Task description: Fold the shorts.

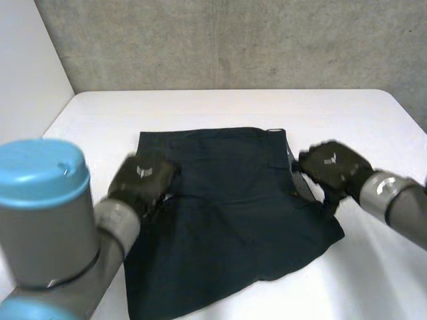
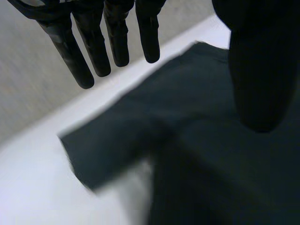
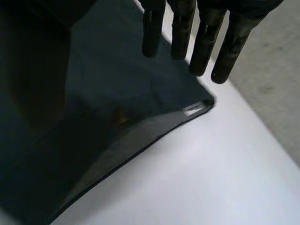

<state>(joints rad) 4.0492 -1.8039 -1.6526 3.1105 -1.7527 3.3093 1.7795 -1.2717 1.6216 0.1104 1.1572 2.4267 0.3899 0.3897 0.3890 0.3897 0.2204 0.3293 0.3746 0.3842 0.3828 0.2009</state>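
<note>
While shorts (image 1: 233, 213) lie flat, left robot hand (image 1: 141, 179), right robot hand (image 1: 331, 167) both wide.

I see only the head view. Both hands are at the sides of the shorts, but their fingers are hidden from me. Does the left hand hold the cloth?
Observer: No. In its wrist view the left hand has straight fingers and no cloth is pinched between them and the thumb. The shorts lie beyond it.
Operator: And the right hand, please?
Observer: Its wrist view shows the right hand with straight fingers too. They are over the edge of the shorts, near a corner, and they grip nothing.
</note>
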